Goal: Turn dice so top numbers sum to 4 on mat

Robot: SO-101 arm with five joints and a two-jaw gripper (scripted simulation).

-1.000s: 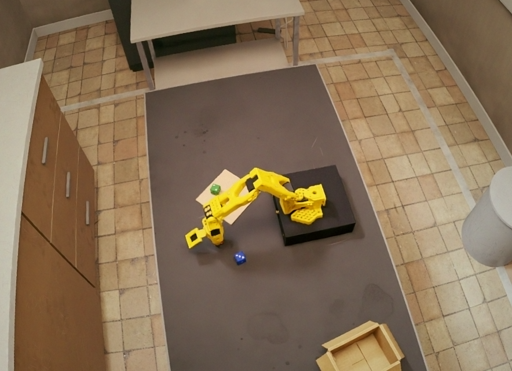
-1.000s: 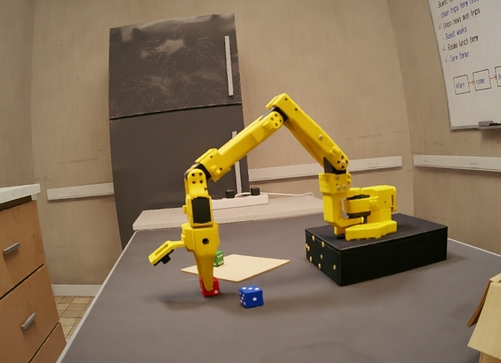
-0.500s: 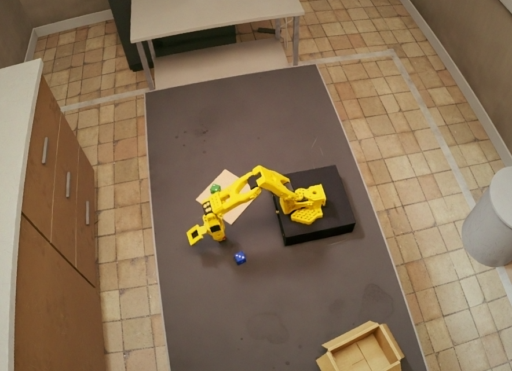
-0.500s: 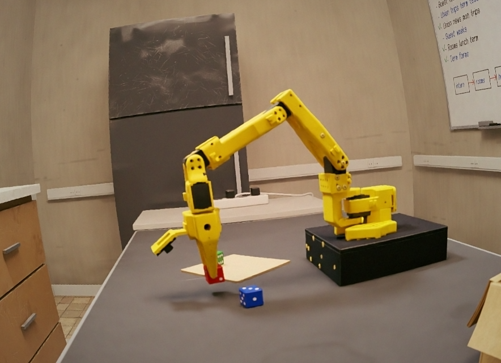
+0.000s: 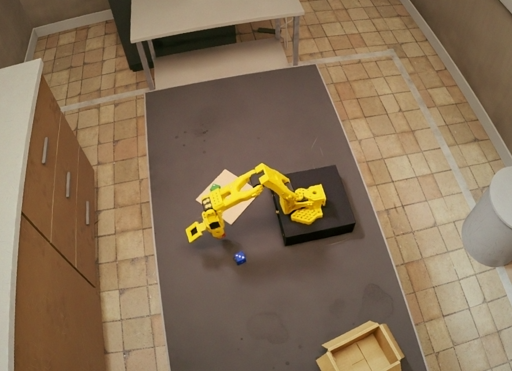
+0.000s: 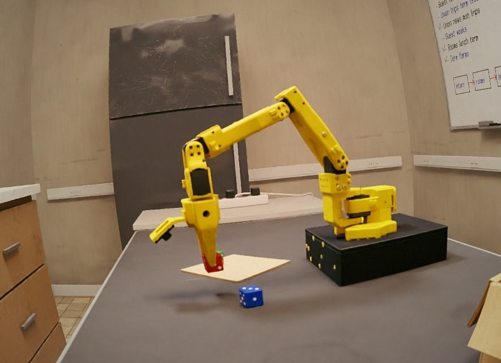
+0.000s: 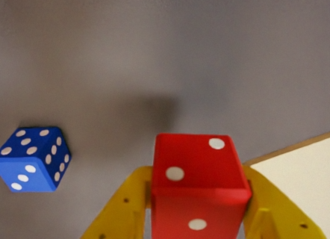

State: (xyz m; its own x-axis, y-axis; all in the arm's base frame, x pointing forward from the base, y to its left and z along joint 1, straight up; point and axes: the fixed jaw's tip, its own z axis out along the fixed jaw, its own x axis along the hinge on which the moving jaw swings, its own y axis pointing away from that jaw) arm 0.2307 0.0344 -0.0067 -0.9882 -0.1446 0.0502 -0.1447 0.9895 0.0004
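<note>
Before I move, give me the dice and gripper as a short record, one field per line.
gripper: shut on the red die
red die: held off the table; wrist view shows a two and a one on its visible faces
blue die: flat on the table, off the mat, three on top
green die: on the mat, partly hidden; top number cannot tell
task: unfinished; red and blue still to place
</note>
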